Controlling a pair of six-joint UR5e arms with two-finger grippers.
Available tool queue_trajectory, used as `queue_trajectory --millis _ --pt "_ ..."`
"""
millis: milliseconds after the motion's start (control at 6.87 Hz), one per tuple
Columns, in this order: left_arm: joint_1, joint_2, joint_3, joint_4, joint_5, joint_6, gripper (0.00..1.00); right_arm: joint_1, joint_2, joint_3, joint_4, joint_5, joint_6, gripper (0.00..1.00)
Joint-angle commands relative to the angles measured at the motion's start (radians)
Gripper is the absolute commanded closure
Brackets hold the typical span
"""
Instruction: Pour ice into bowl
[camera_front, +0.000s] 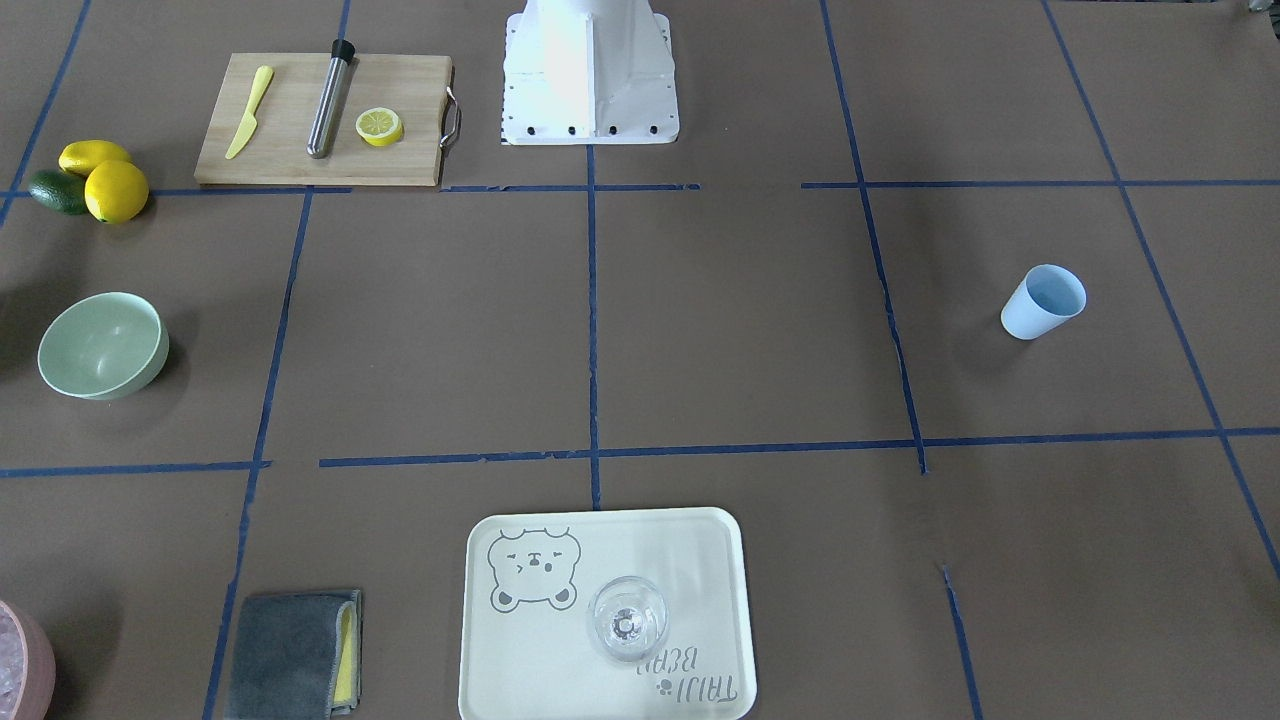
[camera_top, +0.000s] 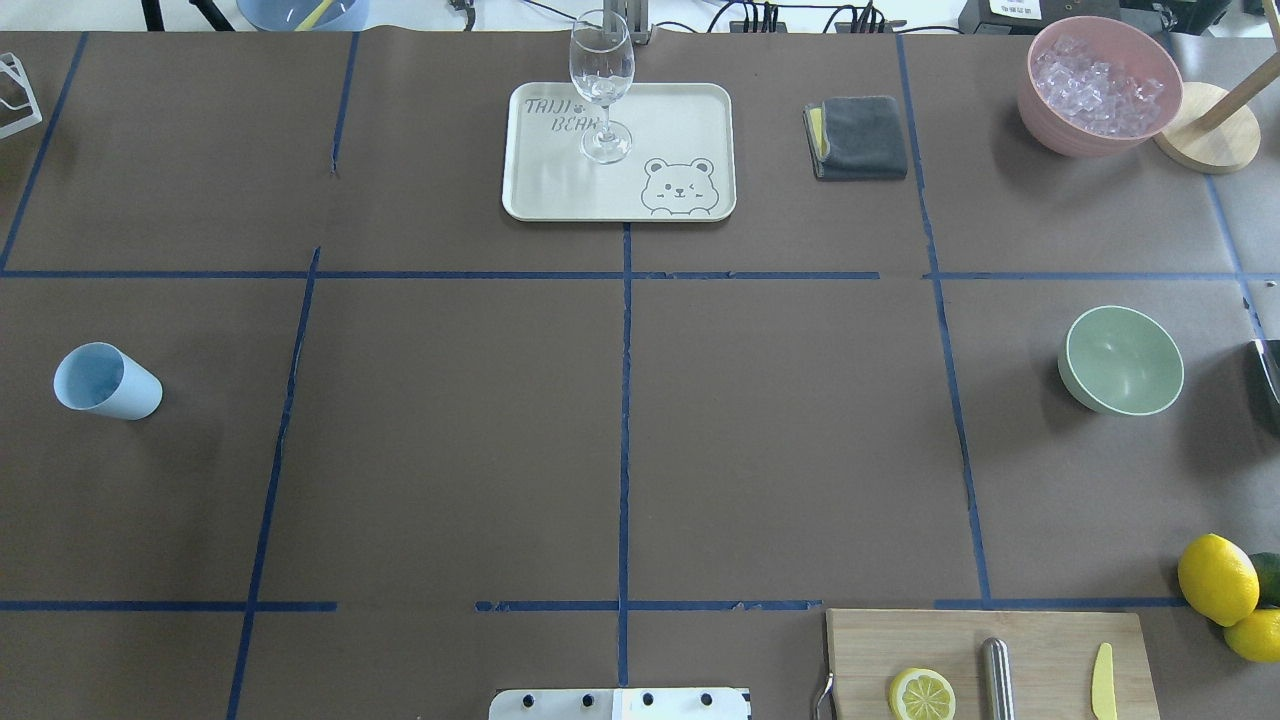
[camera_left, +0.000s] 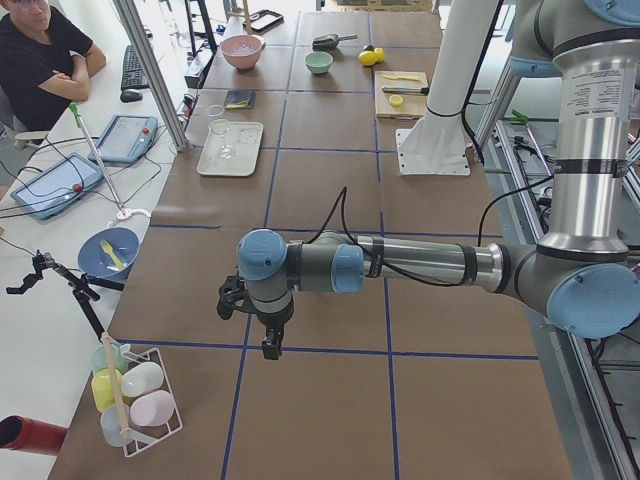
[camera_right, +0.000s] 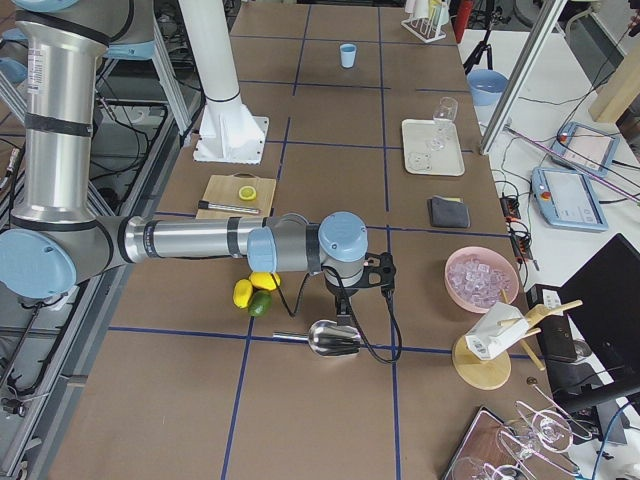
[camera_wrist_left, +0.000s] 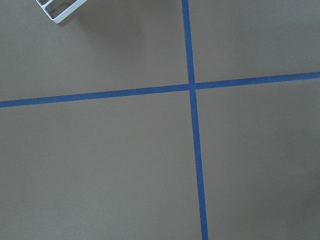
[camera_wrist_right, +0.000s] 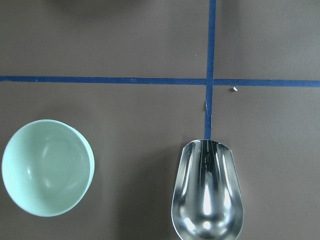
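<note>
Right gripper (camera_right: 345, 305) hangs over the metal scoop (camera_wrist_right: 207, 197), which lies on the tabletop (camera_wrist_right: 125, 40) near the empty bowl (camera_wrist_right: 47, 167), likely staged for fetching ice (camera_top: 1098, 85) from the pink container (camera_top: 1075, 143) farther off; jaws spread or closed, cannot tell.

The round pale mint-green bowl (camera_top: 1121, 360) stands alone with its mouth uncovered, and the brown-papered table (camera_top: 780, 430) around it is bare towards the middle. A shiny metal scoop (camera_wrist_right: 207, 192) lies near it, apart from it. The strip between it and the pink bowl (camera_top: 1070, 140) of small clear ice cubes (camera_top: 1098, 85) is open. A round wooden stand (camera_top: 1205, 140) seems to stand right against the pink bowl. Yellow lemons (camera_top: 1217, 578) and a wooden cutting board (camera_top: 1040, 650) close off the robot's side.
</note>
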Motion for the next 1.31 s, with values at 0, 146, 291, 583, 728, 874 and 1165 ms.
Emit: queue_trajectory --millis 0,146,291,583,728,874,1165 --pt "0.000 -0.002 0.000 -0.001 0.000 -0.001 0.00 0.000 0.001 0.001 0.000 0.000 0.001 0.00" --pt "0.000 -0.008 -0.008 -0.001 -0.003 -0.003 0.00 0.000 0.003 0.010 0.000 0.003 0.002 0.00" --pt "0.003 -0.021 -0.028 -0.003 -0.006 -0.012 0.00 0.000 0.003 0.021 0.000 0.005 0.004 0.00" --pt "0.008 -0.050 -0.123 -0.005 -0.009 -0.014 0.00 -0.002 0.085 0.012 -0.009 0.009 0.042 0.00" --pt "0.017 -0.092 -0.143 -0.008 -0.009 -0.012 0.00 -0.005 0.098 -0.008 -0.002 0.029 0.168 0.00" --pt "0.052 -0.110 -0.161 -0.035 -0.006 -0.014 0.00 -0.018 0.098 -0.010 0.005 0.057 0.189 0.00" --pt "0.066 -0.102 -0.166 -0.176 -0.009 -0.014 0.00 -0.093 0.084 -0.011 0.104 0.057 0.296 0.00"
